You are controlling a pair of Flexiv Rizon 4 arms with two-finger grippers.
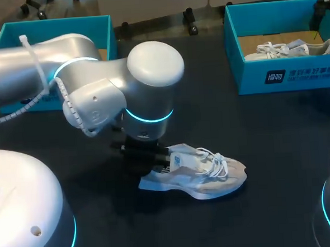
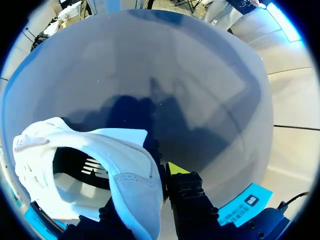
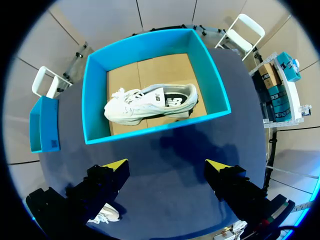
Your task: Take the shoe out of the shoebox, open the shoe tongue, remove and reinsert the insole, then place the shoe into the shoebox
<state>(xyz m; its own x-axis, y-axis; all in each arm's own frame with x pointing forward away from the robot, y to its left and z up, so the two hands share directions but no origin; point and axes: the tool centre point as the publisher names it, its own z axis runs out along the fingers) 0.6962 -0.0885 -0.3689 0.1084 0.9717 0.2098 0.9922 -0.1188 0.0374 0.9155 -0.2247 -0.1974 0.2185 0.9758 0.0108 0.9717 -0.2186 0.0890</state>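
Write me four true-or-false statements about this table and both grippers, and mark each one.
1. A loose shoe lies on the table, outside any box. True.
2. The right gripper is shut on a shoe. False: it is open and holds nothing.
3. The shoebox ahead of the right gripper is empty. False: a boxed shoe lies in it.
4. The left gripper is at the loose shoe's heel end. True.
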